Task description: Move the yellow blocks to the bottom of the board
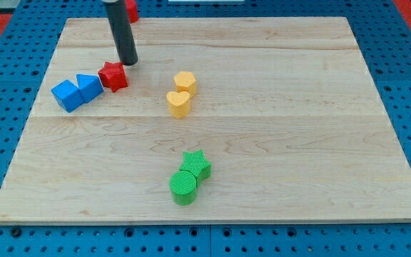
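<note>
Two yellow blocks sit near the board's middle, touching: a yellow hexagon (185,81) above a yellow heart-shaped block (179,103). My tip (128,62) stands at the upper left, just above and right of the red star (113,76), well left of the yellow blocks. The rod rises out of the view's top.
Two blue blocks (68,95) (89,87) lie left of the red star. A green star (195,165) and a green cylinder (184,188) touch near the bottom middle. Another red block (131,9) shows behind the rod at the top edge. The wooden board (298,107) lies on a blue pegboard.
</note>
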{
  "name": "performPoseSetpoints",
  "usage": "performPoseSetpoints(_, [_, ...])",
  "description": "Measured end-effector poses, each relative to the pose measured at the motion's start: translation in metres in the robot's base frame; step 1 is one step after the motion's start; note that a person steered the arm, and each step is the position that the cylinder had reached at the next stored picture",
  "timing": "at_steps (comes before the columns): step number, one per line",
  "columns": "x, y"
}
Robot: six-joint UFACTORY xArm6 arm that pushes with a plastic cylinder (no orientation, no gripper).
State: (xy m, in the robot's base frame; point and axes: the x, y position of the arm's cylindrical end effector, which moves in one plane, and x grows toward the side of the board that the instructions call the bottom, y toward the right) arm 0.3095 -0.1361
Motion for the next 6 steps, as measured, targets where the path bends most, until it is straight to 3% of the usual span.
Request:
performPoseSetpoints(2, [-0.004,0.006])
performPoseSetpoints(5, [0.031,0.129])
performPoseSetpoints(6, [0.049,0.099])
